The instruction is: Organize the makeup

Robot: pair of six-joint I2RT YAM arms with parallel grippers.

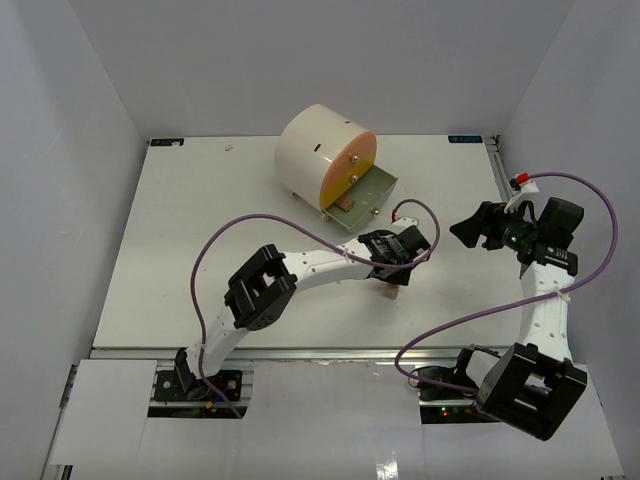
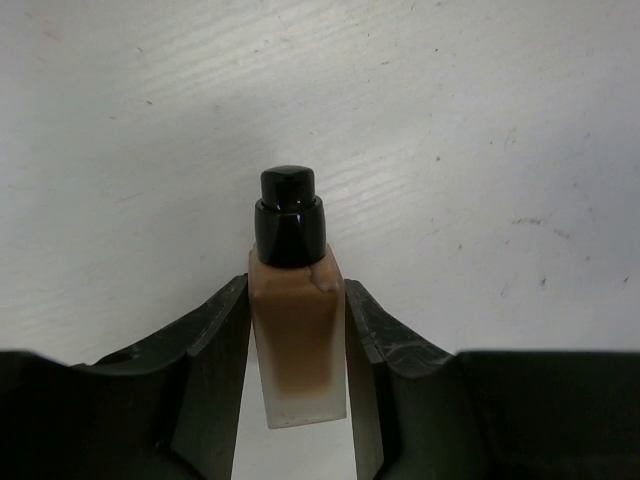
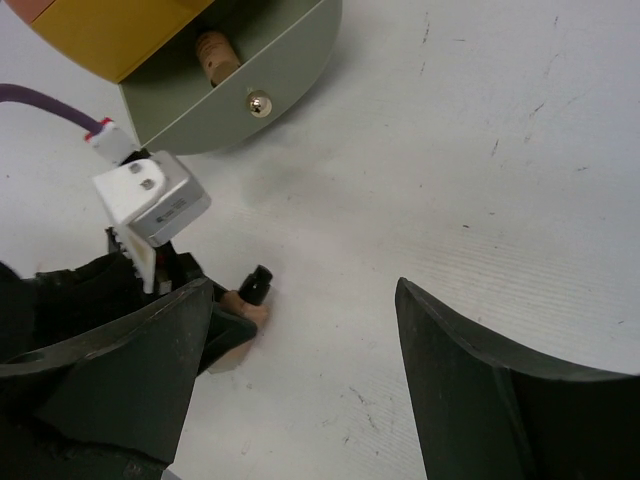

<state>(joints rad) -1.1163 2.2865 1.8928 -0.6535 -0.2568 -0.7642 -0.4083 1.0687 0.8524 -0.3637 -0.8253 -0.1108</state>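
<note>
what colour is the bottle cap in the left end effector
Black cap on a tan-filled bottle; left wrist view shows it best.

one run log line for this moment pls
left tool: shut on tan bottle | right tool: open, empty | box drawer: open

Bright, diffuse overhead light casts a faint soft shadow beneath the cream box point(image 1: 312, 150); the tan bottle point(image 2: 298, 330) looks sharp, dark wrist-view foregrounds blurred.
</note>
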